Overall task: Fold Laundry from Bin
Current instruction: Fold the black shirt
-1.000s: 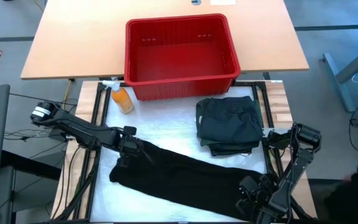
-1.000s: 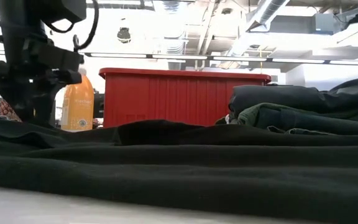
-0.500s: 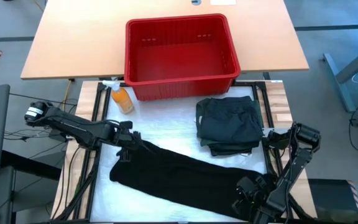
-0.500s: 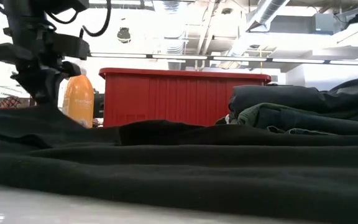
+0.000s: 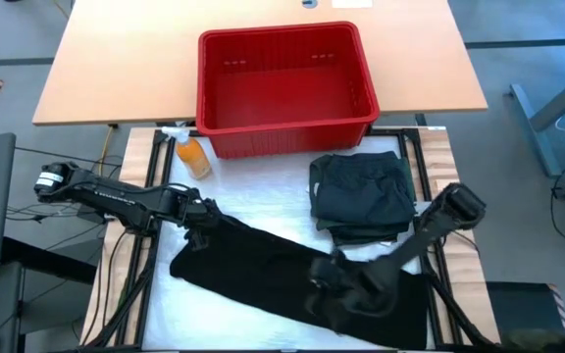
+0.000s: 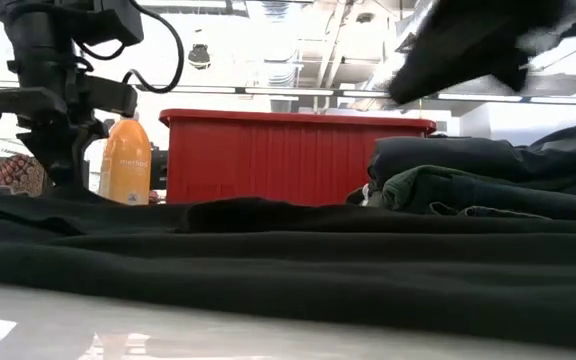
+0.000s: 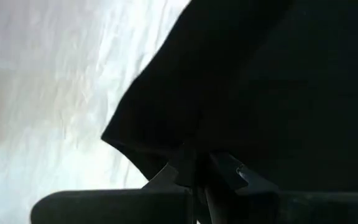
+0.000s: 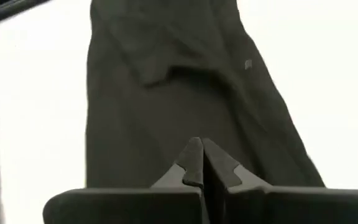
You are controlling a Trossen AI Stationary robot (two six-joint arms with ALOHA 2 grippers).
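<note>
- Since the earlier frames, the right arm has been swung from the table's near right corner in over the long black cloth (image 5: pixel 292 279), so that the right gripper (image 5: pixel 330 277) now sits above the cloth's middle.
- The left gripper (image 5: pixel 207 212) has been shifted only slightly and is seen at the cloth's far left corner.
- Jaws of the left gripper are pressed together on the cloth's edge; in the left wrist view a corner of black fabric is pinched between the fingertips (image 7: pixel 188 171).
- Jaws of the right gripper are also pressed together; the fabric below them is seen in the right wrist view, yet whether any is caught cannot be told.
- The cloth is spread slantwise across the white mat (image 5: pixel 233 176), from the left arm toward the near right corner.
- Two folded garments (image 5: pixel 363 196) are stacked near the far right of the mat, and the red bin (image 5: pixel 284 132) behind them looks to be emptied.
- An orange spray bottle (image 5: pixel 192 154) is stood just beside the bin's left corner.
- The cloth is judged to be light, limp and unbreakable, and likely to sag and drag when lifted.
- Hold is best taken at corners or along an edge, so that a fold can be carried over flat.
</note>
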